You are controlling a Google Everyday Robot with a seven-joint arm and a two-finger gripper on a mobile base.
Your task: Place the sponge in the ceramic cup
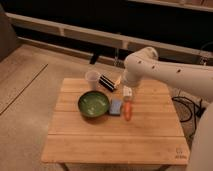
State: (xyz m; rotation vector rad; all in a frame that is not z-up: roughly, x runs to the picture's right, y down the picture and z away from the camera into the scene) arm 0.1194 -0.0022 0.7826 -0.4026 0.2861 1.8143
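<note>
One blue sponge (pixel 116 106) lay on the table (pixel 100 140) between the green bowl (pixel 93 104) and an orange object (pixel 128 111), outside the ceramic cup (pixel 92 79). The gripper (pixel 107 82) hung well to the right of that cup; we could not tell its grip. We judged a clean pick needed a descent squarely over the sponge, clear of both neighbours.

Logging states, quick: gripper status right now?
Gripper: well to the right of the ceramic cup, away from the sponge; open or closed cannot be told.
</note>
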